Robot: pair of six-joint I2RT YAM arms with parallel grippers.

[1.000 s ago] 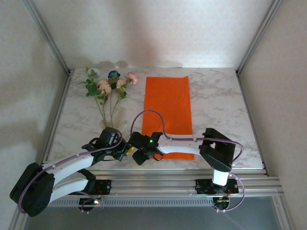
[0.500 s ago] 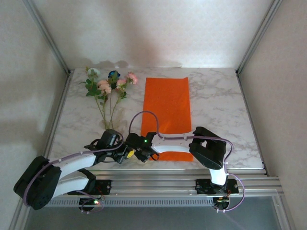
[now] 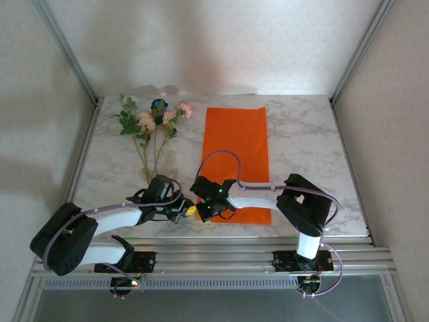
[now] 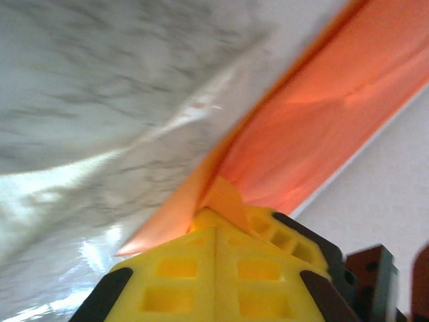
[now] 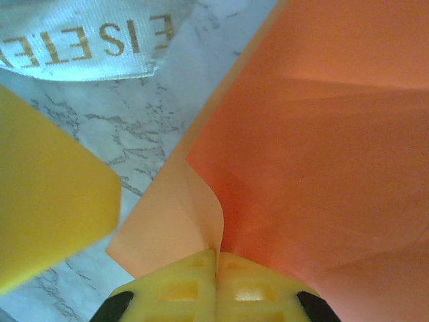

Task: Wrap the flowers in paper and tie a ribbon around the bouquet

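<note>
At the near left corner of the orange paper (image 3: 236, 151), my left gripper (image 4: 216, 231) and right gripper (image 5: 216, 258) sit just beside each other, each with its yellow pads pressed together on the sheet's edge. The printed ribbon (image 5: 87, 40) lies on the marble table (image 3: 301, 147) just past that corner. The flowers (image 3: 153, 117) lie at the far left, apart from the paper.

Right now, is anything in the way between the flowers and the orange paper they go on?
Nothing visible does. Bare marble table lies between the flowers and the paper. The left gripper and right gripper pinch the paper's near corner, off that path.
</note>
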